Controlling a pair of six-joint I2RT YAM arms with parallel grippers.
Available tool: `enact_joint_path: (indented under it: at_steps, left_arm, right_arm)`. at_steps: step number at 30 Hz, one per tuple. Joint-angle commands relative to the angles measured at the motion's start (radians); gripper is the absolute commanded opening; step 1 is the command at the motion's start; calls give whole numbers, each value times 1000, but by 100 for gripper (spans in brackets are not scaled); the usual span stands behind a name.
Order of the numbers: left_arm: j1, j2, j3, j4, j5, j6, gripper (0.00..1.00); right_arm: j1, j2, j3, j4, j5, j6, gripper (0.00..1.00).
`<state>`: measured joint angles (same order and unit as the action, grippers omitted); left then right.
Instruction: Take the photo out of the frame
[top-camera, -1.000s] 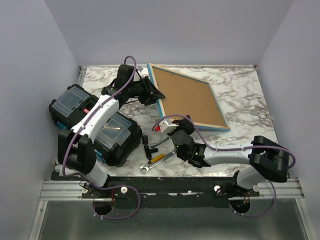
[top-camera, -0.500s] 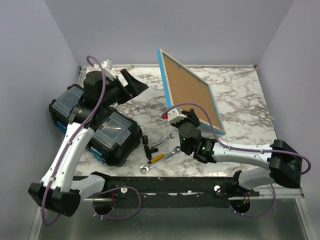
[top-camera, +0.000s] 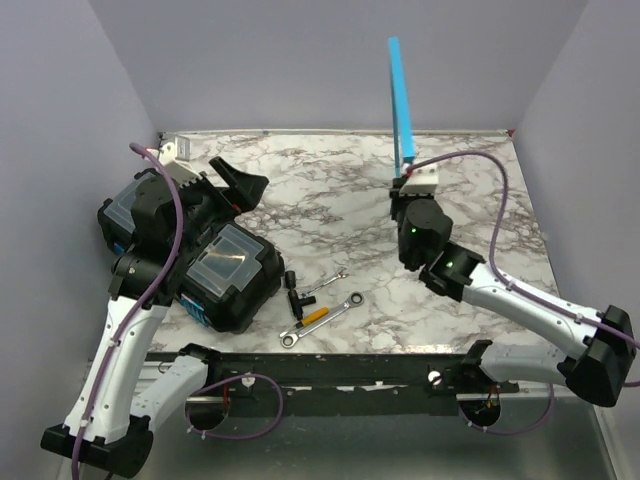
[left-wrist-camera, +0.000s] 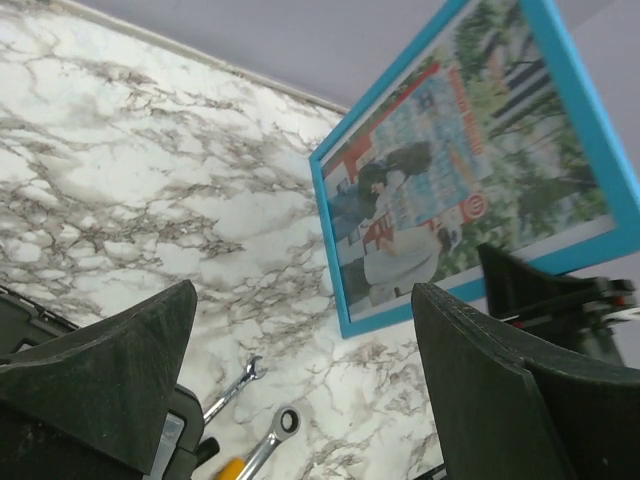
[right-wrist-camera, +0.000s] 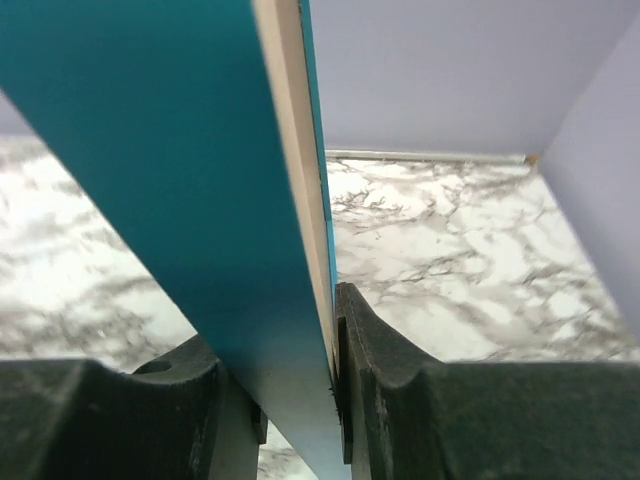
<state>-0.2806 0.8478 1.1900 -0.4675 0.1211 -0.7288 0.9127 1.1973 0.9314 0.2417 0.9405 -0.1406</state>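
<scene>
The frame (top-camera: 400, 95) stands upright on edge above the back right of the table, showing only its thin turquoise side from above. My right gripper (top-camera: 405, 172) is shut on its lower edge; in the right wrist view the turquoise frame (right-wrist-camera: 150, 150) sits pinched between both fingers of the right gripper (right-wrist-camera: 290, 400). The left wrist view faces the frame's front: the blue border (left-wrist-camera: 328, 250) surrounds the photo (left-wrist-camera: 420, 190), a colourful print with a dark-haired figure and foliage. My left gripper (top-camera: 240, 178) hangs open over the left side, well apart from the frame, its jaws (left-wrist-camera: 300, 400) holding nothing.
A black toolbox (top-camera: 190, 255) with clear lids fills the left of the marble table (top-camera: 330, 200). Two wrenches (top-camera: 325, 310) and a yellow-handled tool (top-camera: 312, 318) lie near the front middle. Grey walls close in on three sides.
The left gripper let go of the frame's left edge, opened and drew back to the left. The right arm swung the frame up from lying flat to standing on edge, moving rightward and back.
</scene>
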Motion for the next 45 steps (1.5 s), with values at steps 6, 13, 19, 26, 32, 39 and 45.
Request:
enact_joint_path:
  at_steps: [6,13,19,26,32,39,45]
  left_arm:
    - [3,19,-56,15,29,-8,89]
    - [3,27,-69,27,48,-19,89]
    - [1,21,-84,27,57,-23,89]
    - [-8,12,-123,44,71,-33,88]
    - [-17,12,-161,50,115,-19,88]
    - [-28,5,-194,49,172,1,88]
    - [-46,3,-194,26,198,27,88]
  right_arm:
    - [-170,-146,-92,-48,-223,621,1]
    - [-247,-241,-220,-65,-132,655,1]
    - [-487,-270,-332,-59,-346,693,1]
    - [-853,-206,-462,15,-787,797,1]
    - [-1120,-25,-506,134,-1161,878,1]
    - [-1203,262,-436,156,-1348,938,1]
    - [-1204,394,-357,117,-1379,929,1]
